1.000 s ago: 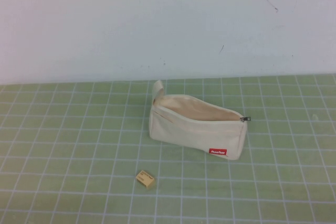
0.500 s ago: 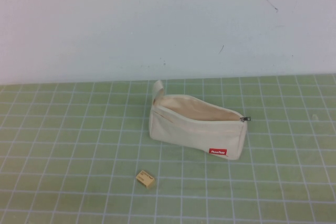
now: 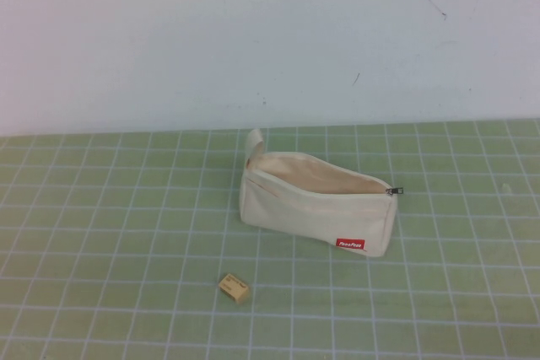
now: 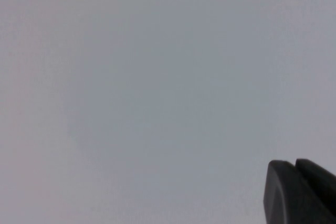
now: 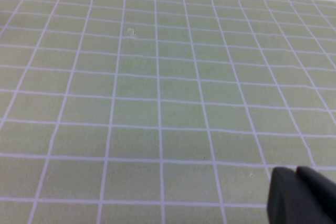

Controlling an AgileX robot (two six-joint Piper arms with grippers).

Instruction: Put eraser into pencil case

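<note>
The pencil case [image 3: 316, 208] is a cream canvas pouch lying on the green grid mat in the middle of the high view. Its zip is open along the top, with the fabric loop [image 3: 253, 141] at its left end, the zipper pull [image 3: 396, 191] at its right end and a red label [image 3: 350, 244] on its front. The eraser [image 3: 234, 287], a small tan block, lies on the mat in front of the pouch, apart from it. Neither arm shows in the high view. My left gripper [image 4: 295, 167] is shut and empty, facing a plain grey surface. My right gripper [image 5: 295, 172] is shut and empty above bare mat.
The green mat [image 3: 101, 242] with white grid lines covers the table up to a pale wall [image 3: 270, 40] at the back. A small pale speck [image 5: 131, 31] lies on the mat in the right wrist view.
</note>
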